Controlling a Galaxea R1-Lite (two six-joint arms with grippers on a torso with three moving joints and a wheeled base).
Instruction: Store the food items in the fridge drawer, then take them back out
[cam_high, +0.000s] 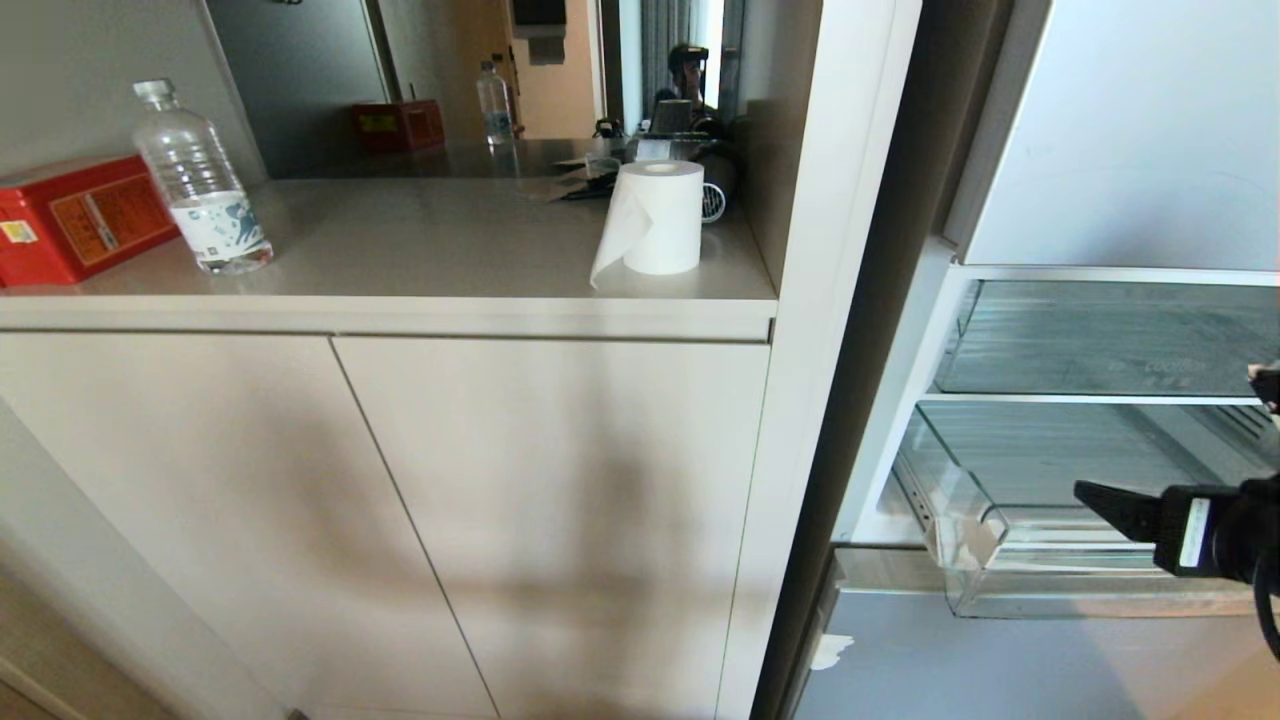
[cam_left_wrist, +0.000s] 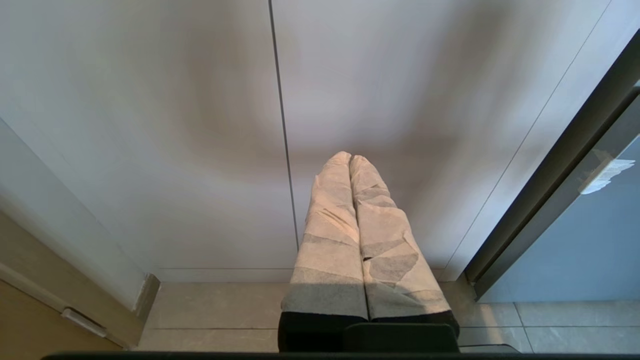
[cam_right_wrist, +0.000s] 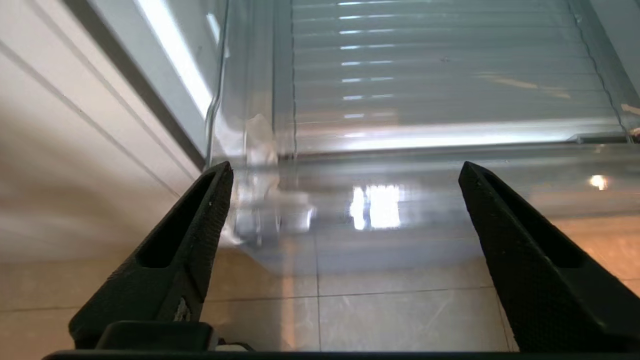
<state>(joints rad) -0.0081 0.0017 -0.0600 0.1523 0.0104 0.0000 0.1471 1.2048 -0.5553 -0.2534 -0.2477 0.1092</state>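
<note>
Black right gripper (cam_right_wrist: 345, 172) sits closest to us, fingers (cam_right_wrist: 180, 250) spread wide apart with nothing between them, hovering just in front of the drawer (cam_right_wrist: 440, 150). We use the drawer as landmark: clear plastic, ribbed floor, thick transparent front lip, pulled out of the open fridge (cam_high: 1130, 150). In the head view the right gripper (cam_high: 1105, 500) comes in from the drawer's right side, one finger pointing across its front lip (cam_high: 1050, 585). We see no food item in any view, and the visible part of the drawer holds nothing. Above the drawer is a glass shelf (cam_high: 1110, 340). Below the drawer we see tiled floor (cam_right_wrist: 400, 315). Left of the drawer stands a beige cabinet (cam_high: 400, 520) with a counter (cam_high: 420, 260) carrying a paper roll (cam_high: 655, 215), a water bottle (cam_high: 200, 180) and a red box (cam_high: 70, 215). Left gripper (cam_left_wrist: 350, 157) is well apart from the drawer, parked pointing at the cabinet doors, its wrapped fingers (cam_left_wrist: 330, 235) pressed together, holding nothing.
</note>
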